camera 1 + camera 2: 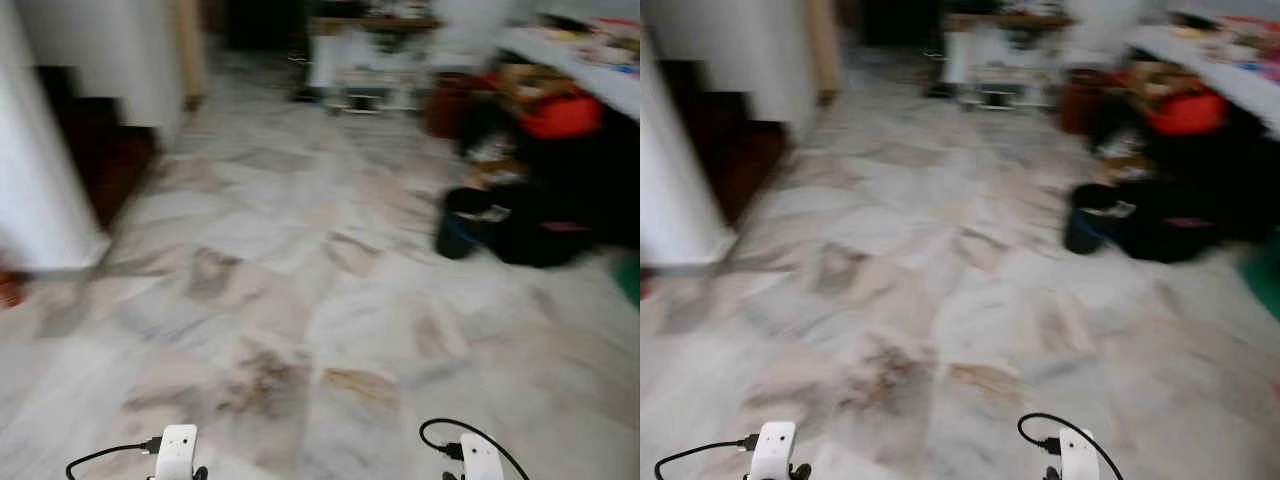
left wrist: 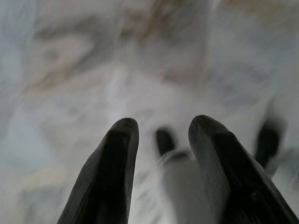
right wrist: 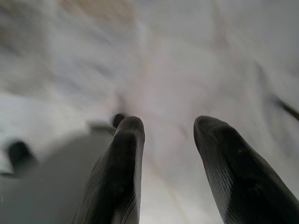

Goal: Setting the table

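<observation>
**Marble floor ahead, both arms hanging low**

The head views are smeared with blur. A wide marble floor (image 1: 300, 300), pale with brown and grey veins, takes up the middle and lower part of the frame. At the bottom edge the tops of the two wrists poke in: the left one (image 1: 176, 452) at lower left, the right one (image 1: 480, 458) at lower right, each white with a black cable looping off it.

At the left edge stands a white pillar (image 1: 35, 180), with a dark wooden staircase (image 1: 105, 150) just beside it. In the upper right corner a white table (image 1: 585, 70) runs along the edge, its top cluttered with things too blurred to name. Below it sits a heap of dark bags (image 1: 530, 220) with something red (image 1: 560, 115) on top, resting on the floor. At the top centre, far across the room, is a low white piece of furniture (image 1: 365, 70).

In the wrist views, the left gripper (image 2: 161, 133) points down at the marble, its two black fingers (image 2: 117, 163) parted with a clear gap and nothing between them. The right gripper (image 3: 168, 130) hangs the same way, fingers (image 3: 121, 163) spread apart and empty over the floor.
</observation>
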Tool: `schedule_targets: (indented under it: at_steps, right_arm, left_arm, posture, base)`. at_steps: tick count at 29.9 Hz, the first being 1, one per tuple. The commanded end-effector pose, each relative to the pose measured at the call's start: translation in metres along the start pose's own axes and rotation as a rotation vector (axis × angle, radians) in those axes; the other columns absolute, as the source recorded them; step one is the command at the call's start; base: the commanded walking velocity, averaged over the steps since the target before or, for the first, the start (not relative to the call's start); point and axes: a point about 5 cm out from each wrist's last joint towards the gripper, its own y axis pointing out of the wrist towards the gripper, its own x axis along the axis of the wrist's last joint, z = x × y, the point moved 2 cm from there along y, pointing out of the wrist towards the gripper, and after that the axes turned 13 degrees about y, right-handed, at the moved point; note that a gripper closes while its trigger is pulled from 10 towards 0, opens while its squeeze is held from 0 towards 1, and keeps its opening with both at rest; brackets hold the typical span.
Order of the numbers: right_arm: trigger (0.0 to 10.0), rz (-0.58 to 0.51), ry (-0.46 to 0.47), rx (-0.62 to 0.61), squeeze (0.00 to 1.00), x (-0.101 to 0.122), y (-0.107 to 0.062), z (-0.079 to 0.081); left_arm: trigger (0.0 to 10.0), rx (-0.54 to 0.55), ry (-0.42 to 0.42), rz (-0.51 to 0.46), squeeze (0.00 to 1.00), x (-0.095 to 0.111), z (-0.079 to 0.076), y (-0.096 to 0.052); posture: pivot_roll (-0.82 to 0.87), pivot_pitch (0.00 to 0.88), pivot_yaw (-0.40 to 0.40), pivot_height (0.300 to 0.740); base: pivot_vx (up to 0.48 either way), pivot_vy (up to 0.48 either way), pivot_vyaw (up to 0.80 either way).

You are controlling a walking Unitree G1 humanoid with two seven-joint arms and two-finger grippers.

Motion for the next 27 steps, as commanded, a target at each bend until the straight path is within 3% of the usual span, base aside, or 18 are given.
schedule_targets:
  at_steps: [1, 21, 27]
  right_arm:
    - [10.0, -0.046, -0.015, 0.007, 0.00, 0.0192, 0.0019, 0.0041]
    - [10.0, -0.053, 0.011, 0.006, 0.00, 0.0208, 0.0024, 0.0083]
    - [10.0, -0.057, 0.017, -0.004, 0.00, 0.0220, 0.0023, 0.0058]
  left_arm:
    - [10.0, -0.018, -0.063, 0.027, 0.00, -0.0134, -0.0075, -0.0026]
    - [10.0, -0.001, -0.064, 0.014, 0.00, -0.0093, -0.0029, -0.0019]
    - [10.0, -0.004, -0.003, 0.019, 0.00, -0.0078, -0.0033, -0.0014]
  posture:
    - [0.07, 0.000, -0.043, 0.740]
    - [0.08, 0.000, -0.035, 0.740]
    - [0.09, 0.000, -0.048, 0.740]
  base:
    - [0.000, 0.000, -0.76]
    - [0.000, 0.000, -0.76]
    - [0.000, -0.139, -0.76]
